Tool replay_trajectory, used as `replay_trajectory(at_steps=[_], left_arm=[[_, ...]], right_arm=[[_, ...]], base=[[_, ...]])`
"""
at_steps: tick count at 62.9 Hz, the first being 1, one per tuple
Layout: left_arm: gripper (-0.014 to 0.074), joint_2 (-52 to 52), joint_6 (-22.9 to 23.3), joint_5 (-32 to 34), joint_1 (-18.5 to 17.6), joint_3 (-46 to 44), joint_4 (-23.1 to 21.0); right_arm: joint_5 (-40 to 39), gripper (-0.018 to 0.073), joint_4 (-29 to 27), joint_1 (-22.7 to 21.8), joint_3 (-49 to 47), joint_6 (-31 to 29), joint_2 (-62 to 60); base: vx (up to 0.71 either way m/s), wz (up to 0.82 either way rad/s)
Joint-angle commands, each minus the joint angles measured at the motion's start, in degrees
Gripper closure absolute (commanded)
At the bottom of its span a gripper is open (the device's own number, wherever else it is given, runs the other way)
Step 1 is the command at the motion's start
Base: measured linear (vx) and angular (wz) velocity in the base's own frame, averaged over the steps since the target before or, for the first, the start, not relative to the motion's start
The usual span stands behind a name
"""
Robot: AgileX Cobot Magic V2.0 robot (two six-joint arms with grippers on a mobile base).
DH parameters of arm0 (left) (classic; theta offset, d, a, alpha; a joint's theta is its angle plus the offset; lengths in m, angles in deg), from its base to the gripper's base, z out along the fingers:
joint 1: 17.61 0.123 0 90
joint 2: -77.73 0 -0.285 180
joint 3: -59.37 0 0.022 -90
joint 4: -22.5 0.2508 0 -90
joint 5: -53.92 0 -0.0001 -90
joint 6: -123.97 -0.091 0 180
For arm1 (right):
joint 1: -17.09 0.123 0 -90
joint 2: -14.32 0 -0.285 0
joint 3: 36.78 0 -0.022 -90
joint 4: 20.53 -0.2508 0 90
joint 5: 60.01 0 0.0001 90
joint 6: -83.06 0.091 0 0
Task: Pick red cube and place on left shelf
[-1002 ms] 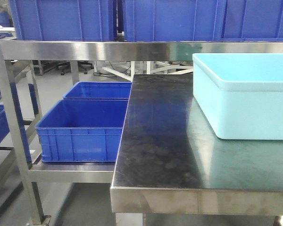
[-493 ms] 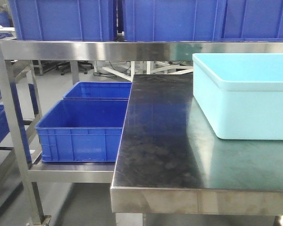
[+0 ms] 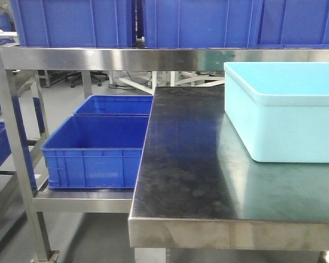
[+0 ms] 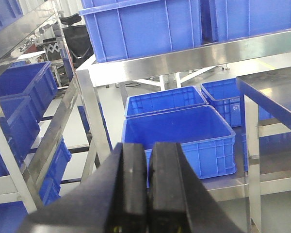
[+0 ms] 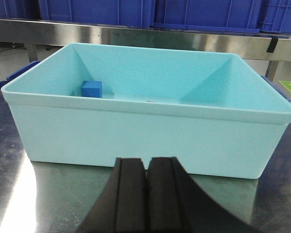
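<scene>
No red cube shows in any view. A light turquoise bin [image 3: 285, 109] stands on the steel table [image 3: 186, 164] at the right; in the right wrist view the bin [image 5: 145, 131] holds one blue cube [image 5: 91, 89] at its far left corner. My right gripper [image 5: 146, 165] is shut and empty, just in front of the bin's near wall. My left gripper [image 4: 149, 150] is shut and empty, facing the left shelf unit [image 4: 94, 121]. Neither gripper shows in the front view.
Two blue crates [image 3: 98, 148] sit on the low left shelf [image 3: 82, 200], also in the left wrist view [image 4: 184, 136]. More blue crates [image 3: 153, 22] stand on the upper steel shelf [image 3: 153, 57]. Further racks with blue crates [image 4: 19, 107] stand at the left.
</scene>
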Motion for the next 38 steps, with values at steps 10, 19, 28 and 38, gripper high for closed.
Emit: replay_trajectory(at_steps=[10, 19, 28, 38], left_arm=[[0.0495, -0.34, 0.11, 4.83, 0.02, 1.26, -0.34], [0.0495, -0.34, 0.11, 4.83, 0.02, 1.26, -0.34], [0.0495, -0.34, 0.11, 4.83, 0.02, 1.26, -0.34], [0.0495, -0.34, 0.11, 4.83, 0.02, 1.26, -0.34]], right_arm=[[-4.98, 0.0530, 0.14, -0.09, -1.45, -0.13, -0.73], [-4.98, 0.0530, 0.14, -0.09, -1.45, -0.13, -0.73], [-4.98, 0.0530, 0.14, -0.09, -1.45, -0.13, -0.73], [-4.98, 0.0530, 0.14, -0.09, -1.45, -0.13, -0.73]], base=[[0.00, 0.00], [0.00, 0.00], [0.00, 0.00], [0.00, 0.00]])
